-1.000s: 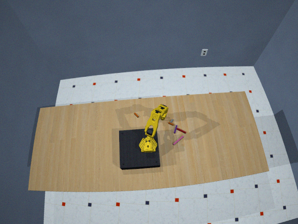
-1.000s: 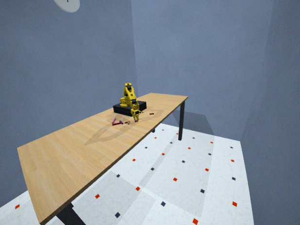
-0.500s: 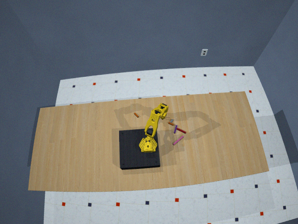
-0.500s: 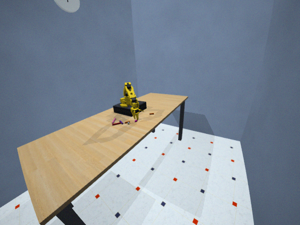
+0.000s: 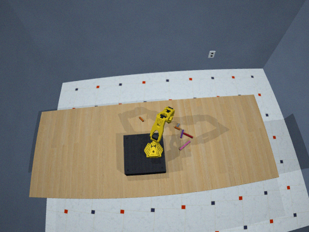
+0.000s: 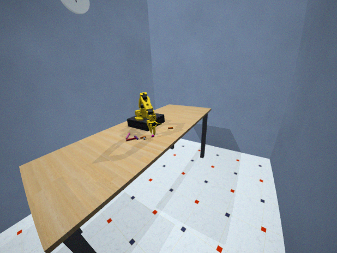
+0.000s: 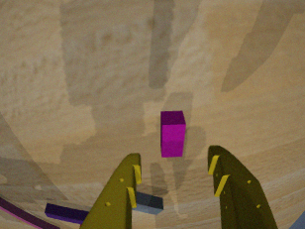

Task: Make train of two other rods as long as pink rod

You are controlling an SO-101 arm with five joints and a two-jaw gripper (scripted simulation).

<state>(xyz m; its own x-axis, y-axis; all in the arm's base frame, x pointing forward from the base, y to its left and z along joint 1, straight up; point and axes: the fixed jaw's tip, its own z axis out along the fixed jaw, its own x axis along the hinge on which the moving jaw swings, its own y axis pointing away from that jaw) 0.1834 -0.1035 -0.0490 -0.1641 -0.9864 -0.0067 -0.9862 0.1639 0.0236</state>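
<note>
Seen from the top, the gripper (image 5: 171, 119) (image 6: 153, 133) (image 7: 174, 152) is partly hidden under the end of the yellow arm (image 5: 158, 126) (image 6: 145, 104). To one side of it, a grey rod (image 5: 178, 125) (image 6: 144, 138) (image 7: 150, 202) lies nearest, with an orange rod (image 5: 177, 128) (image 6: 143, 137) just beside that. Farther from the gripper, a red rod (image 5: 187, 135) (image 6: 131, 139) points one end at the middle of a purple rod (image 5: 182, 133) (image 6: 136, 137) (image 7: 66, 213) (a T-shape; whether they touch, I cannot tell). The pink rod (image 5: 185, 145) (image 6: 128, 136) lies beyond them, apart. Another orange rod (image 5: 141, 119) (image 6: 170, 127) sits well apart, on the gripper's opposite side.

In the exterior view, the gripper points down over the tabletop (image 5: 75, 155) (image 6: 71, 169) (image 7: 35, 58), and the magenta rod (image 6: 152, 136) (image 7: 172, 134) shows right by its fingertips (a tiny spot of colour from here).

The wrist view shows the gripper partly open, its fingers apart and holding nothing. The magenta rod lies ahead, lined up with the gap (neither finger appears to touch it). The grey rod is partly covered by one finger, and the purple rod lies farther out on that finger's side.
</note>
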